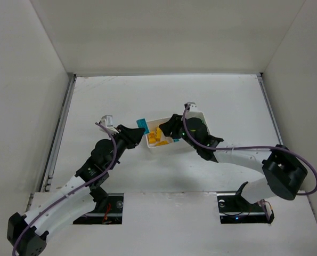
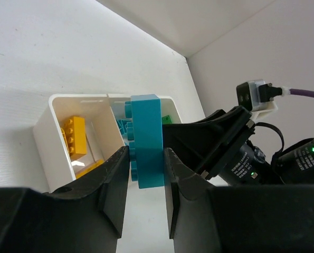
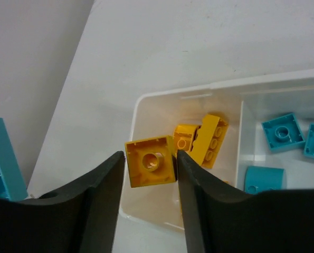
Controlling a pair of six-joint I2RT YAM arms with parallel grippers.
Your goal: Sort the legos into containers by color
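Pinching a cyan brick [image 2: 146, 126] at centre frame, left gripper [image 2: 146, 174]; letting go of a yellow brick [image 3: 150, 161] above the tray [image 3: 172, 94], right gripper [image 3: 150, 179]. Probably light, rigid, slippery.

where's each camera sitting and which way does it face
top external: above and behind, looking down at the table; left arm and right arm show.
left wrist: looking past the left gripper, shut on a cyan brick, toward the tray.
right wrist: looking down past the right gripper, letting go of an orange-yellow brick.
shared: both wrist views show the tray's orange-yellow compartment.
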